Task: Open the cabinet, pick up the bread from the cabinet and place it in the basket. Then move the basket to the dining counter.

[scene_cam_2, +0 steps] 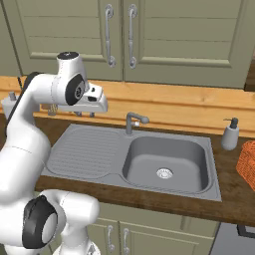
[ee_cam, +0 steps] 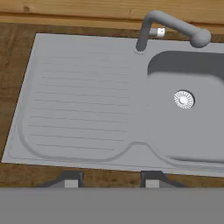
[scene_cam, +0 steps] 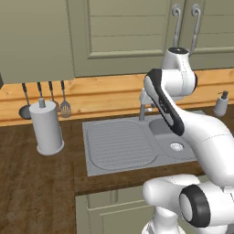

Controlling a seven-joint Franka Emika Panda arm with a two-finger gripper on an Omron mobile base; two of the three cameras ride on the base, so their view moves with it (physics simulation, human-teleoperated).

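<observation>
The sage-green cabinet [scene_cam_2: 64, 30] hangs above the sink with its panelled doors shut; two curved grey bar handles [scene_cam_2: 108, 35] meet at its middle, and it shows too in the left base view as the cabinet [scene_cam: 128, 32]. The bread is hidden. A corner of the orange mesh basket [scene_cam_2: 246, 164] stands on the worktop at the far right. My gripper [scene_cam_2: 84, 113] points down over the drainboard, well below the handles. In the hand view the gripper [ee_cam: 111, 180] is open, with nothing between its fingertips [ee_cam: 72, 179]. The dining counter is out of view.
Under the hand lies a grey steel sink [scene_cam_2: 164, 154] with a ribbed drainboard [ee_cam: 78, 96] and a faucet [scene_cam_2: 133, 121]. A soap dispenser [scene_cam_2: 230, 134] stands right of the sink. A paper towel roll [scene_cam: 45, 125] and hanging utensils [scene_cam: 64, 100] are on the left.
</observation>
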